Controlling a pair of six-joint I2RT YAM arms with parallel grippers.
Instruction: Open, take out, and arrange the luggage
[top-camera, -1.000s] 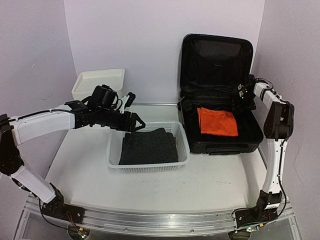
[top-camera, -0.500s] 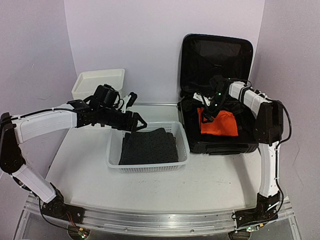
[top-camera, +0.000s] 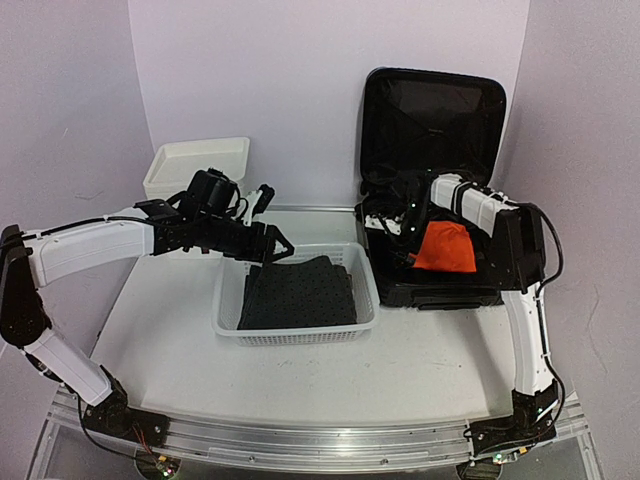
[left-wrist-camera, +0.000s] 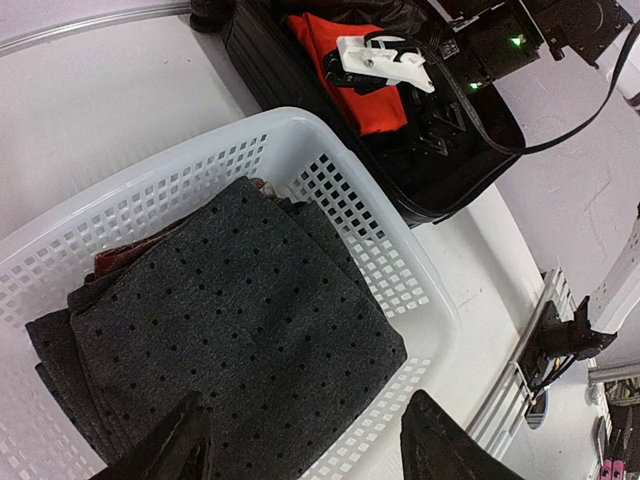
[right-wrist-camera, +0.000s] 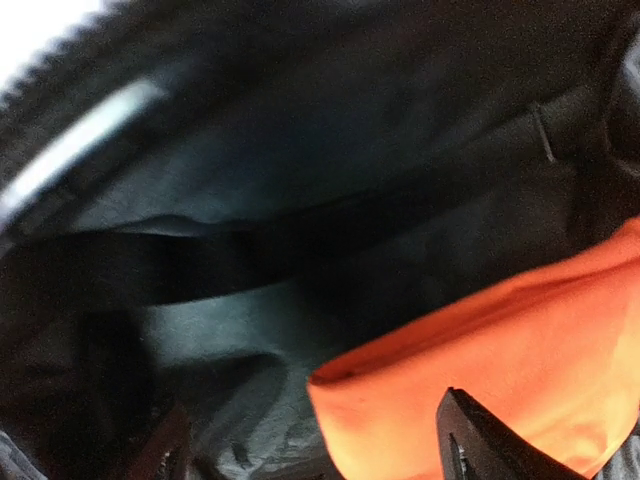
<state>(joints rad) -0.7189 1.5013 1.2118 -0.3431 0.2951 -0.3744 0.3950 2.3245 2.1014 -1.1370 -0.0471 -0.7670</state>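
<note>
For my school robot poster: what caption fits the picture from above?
Right gripper reaches into the open luggage by an orange cloth; left gripper hovers over the white basket.

No legible text, no labels (anywhere)

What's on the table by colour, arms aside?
Black: 1, luggage
White: 2, basket and box
Grey: 1, dotted cloth in basket
Orange: 1, cloth in luggage
Total: 5
A reddish edge under the dotted cloth is uncounted.
</note>
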